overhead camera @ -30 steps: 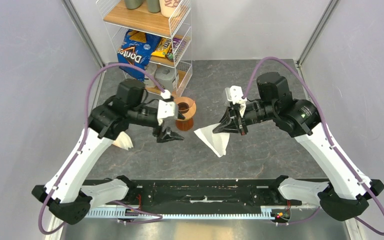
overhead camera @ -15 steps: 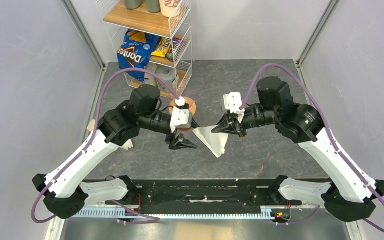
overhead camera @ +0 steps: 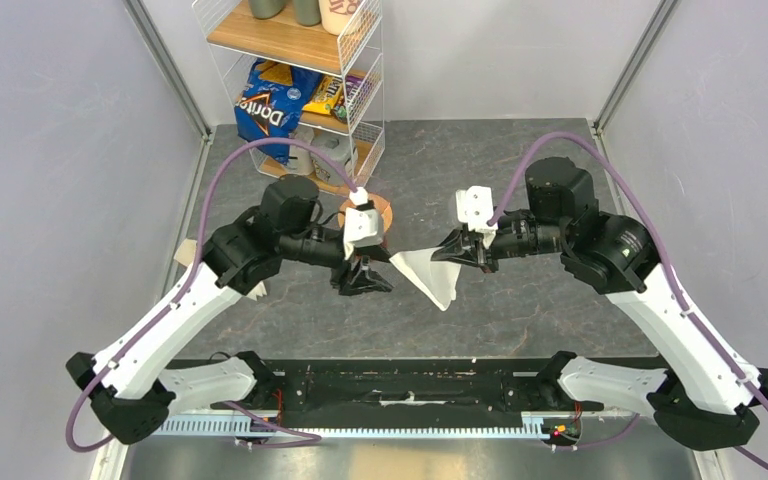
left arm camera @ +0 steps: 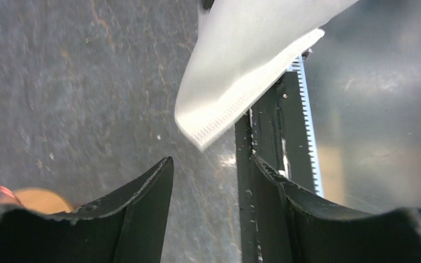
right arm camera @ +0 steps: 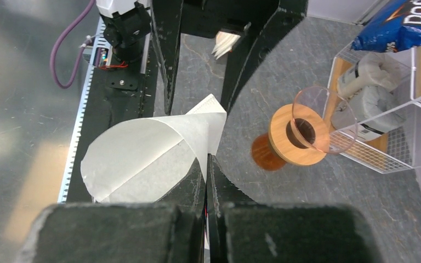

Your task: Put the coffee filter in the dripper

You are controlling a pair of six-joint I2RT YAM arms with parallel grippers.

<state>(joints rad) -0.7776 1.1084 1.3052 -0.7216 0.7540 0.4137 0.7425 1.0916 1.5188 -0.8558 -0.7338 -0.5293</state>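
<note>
- looking down from above, the right end effector [overhead camera: 457,250] is pinched closed on one edge of the coffee filter [overhead camera: 430,275]. the filter is a thin white paper cone that fans out from the fingers toward 7 o'clock.
- in the right wrist view, the two dark fingers meet on the paper with no gap, and the filter's wide end points toward 9 o'clock.
- the left end effector [overhead camera: 365,280] is at 9 o'clock of the filter, near it but apart. its fingers are spread wide with nothing between them.
- in the left wrist view, the filter's crimped edge hangs at 12 o'clock, beyond the fingertips.
- the dripper [overhead camera: 380,208] stands upright on the dark grey surface [overhead camera: 520,160] at 12 o'clock of the left end effector, partly hidden by that wrist. the filter is outside it, at its 5 o'clock.
- a cream pile of filters [overhead camera: 257,291] peeks out from under the left arm, at 9 o'clock of the left end effector.
- a wire rack [overhead camera: 300,60] with a blue chip bag [overhead camera: 265,105] stands at 11 o'clock of the dripper.
</note>
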